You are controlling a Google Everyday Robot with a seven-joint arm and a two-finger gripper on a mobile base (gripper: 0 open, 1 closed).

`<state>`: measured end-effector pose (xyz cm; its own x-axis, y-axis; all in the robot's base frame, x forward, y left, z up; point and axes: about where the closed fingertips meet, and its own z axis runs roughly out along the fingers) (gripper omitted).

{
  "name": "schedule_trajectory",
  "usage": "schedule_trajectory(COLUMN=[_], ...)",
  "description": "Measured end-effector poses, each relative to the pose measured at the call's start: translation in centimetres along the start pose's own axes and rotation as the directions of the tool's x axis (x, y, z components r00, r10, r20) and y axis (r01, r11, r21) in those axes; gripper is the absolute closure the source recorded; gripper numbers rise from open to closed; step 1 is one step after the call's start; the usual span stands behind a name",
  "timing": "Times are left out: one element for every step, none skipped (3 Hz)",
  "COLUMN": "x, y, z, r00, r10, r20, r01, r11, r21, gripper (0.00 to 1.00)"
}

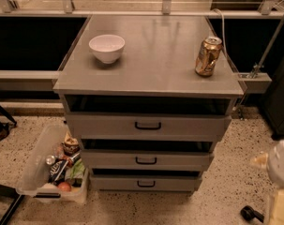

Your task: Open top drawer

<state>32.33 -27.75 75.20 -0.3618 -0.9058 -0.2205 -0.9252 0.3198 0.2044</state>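
Note:
The top drawer (188, 126) is the widest grey front of three, just under the cabinet top, with a small black bar handle (147, 125) at its centre. A dark gap shows between its upper edge and the cabinet top. Two narrower grey drawers (179, 160) sit below it, each with a black handle. My gripper is partly out of view. Only a white and cream part of it shows at the bottom right corner, low over the floor, to the right of the cabinet and apart from it.
On the grey cabinet top (155, 60) stand a white bowl (107, 48) at the back left and a gold can (208, 56) at the right. A clear bin of snacks (52, 170) sits on the floor at the left. A black caster (250, 213) is at the bottom right.

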Motion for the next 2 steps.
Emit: schedule_trajectory(x=[2.9,5.0], y=[0.3,-0.7], z=[8.6,17.5], r00=[0.998,0.991], r10=[0.059,0.13], r20=[-0.021,-0.031], r01=[-0.06,-0.133], r11=[0.9937,0.9823], r21=[-0.095,-0.132], gripper=[0.0,0.0])
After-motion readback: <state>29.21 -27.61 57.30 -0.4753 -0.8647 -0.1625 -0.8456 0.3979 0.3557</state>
